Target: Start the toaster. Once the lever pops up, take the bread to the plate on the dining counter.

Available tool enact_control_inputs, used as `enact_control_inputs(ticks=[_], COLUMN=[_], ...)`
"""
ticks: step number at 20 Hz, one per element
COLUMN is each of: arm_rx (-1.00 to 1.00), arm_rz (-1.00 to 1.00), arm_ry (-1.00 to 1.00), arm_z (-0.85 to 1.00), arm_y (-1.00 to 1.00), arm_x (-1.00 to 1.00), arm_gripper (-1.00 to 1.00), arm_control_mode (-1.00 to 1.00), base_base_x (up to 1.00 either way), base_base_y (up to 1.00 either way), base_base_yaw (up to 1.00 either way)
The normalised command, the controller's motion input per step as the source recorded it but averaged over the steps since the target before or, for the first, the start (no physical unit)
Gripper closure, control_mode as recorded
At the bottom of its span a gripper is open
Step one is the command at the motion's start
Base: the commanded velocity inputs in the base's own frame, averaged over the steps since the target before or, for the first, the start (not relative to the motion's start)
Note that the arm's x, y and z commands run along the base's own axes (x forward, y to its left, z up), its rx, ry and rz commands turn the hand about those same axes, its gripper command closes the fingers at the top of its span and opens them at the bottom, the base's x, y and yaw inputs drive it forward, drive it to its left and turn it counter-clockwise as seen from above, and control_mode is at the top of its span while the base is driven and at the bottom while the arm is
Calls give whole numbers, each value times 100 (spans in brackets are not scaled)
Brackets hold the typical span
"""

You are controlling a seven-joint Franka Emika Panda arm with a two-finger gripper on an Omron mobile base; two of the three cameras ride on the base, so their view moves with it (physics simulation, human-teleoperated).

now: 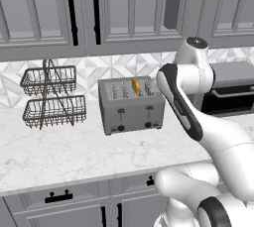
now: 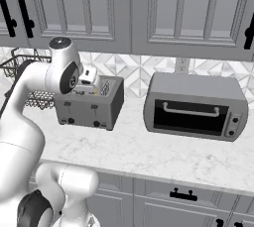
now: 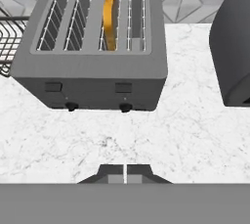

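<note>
**Closed gripper held above the tabletop in front of the toaster**

The toaster [image 3: 93,47] is seen standing on the marble tabletop [image 3: 146,140], with its two levers and two black knobs turned toward the arm. The bread [image 3: 109,20] is seen upright in the third slot from the left in the hand view, its top edge raised above the slot. In the left base view the same slice [image 1: 135,87] is shown in the toaster [image 1: 131,104], and both levers are seen near the top of their tracks.

The gripper [image 3: 126,171] is held closed, with its two fingertips [image 3: 114,173] pressed together and nothing between them. It is seen over bare tabletop, apart from the toaster's front face.

A two-tier wire basket [image 1: 49,97] is placed to the left of the toaster, and a toaster oven [image 2: 196,106] with a glass door is placed to its right, near the toaster [image 2: 89,104] but not touching it. Grey cabinets [image 2: 149,8] are mounted above the tiled wall.
</note>
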Motion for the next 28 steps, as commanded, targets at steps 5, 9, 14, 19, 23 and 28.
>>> enact_control_inputs(ticks=[5,9,14,19,23,28], arm_rx=[0,0,0,0,0,0], arm_rz=[0,0,0,0,0,0], arm_ry=[-5,-2,0,0,0,0], arm_z=[-47,-21,0,0,-1,-21], arm_y=[0,0,2,0,0,0], arm_x=[5,12,29,19,11,1], arm_gripper=[100,100,100,100,100,100], arm_control_mode=[-100,-100,-100,-100,-100,-100], base_base_x=[0,0,0,0,0,0], base_base_y=[0,0,0,0,0,0], base_base_yaw=[0,0,0,0,0,0])
